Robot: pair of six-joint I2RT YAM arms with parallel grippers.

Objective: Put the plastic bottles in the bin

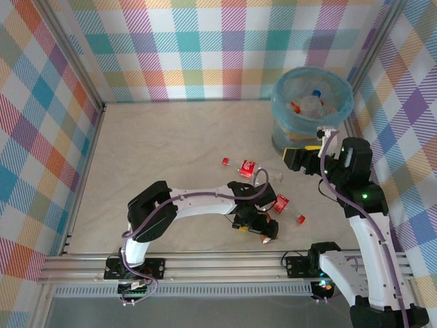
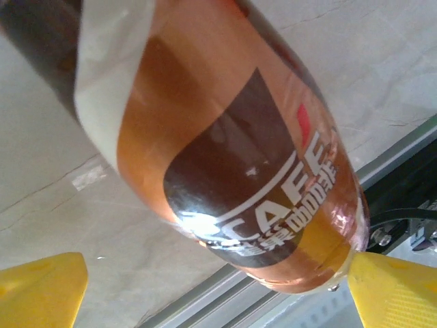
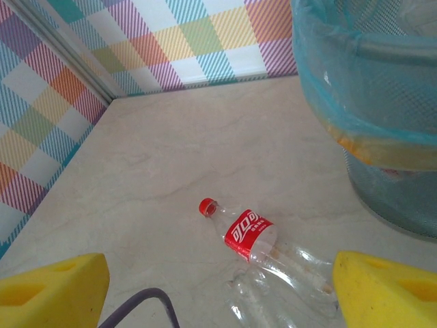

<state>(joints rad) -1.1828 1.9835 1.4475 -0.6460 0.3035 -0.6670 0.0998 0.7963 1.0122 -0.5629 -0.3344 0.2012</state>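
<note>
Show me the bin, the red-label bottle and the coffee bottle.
bin (image 1: 281, 115): top view, liner on its left wall.
red-label bottle (image 3: 249, 234): right wrist view, its label.
coffee bottle (image 2: 239, 171): left wrist view, its label.

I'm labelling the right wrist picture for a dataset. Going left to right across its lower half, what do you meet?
Yellow finger at the left edge → purple cable → red-capped bottle with a red label → yellow finger at the right edge.
</note>
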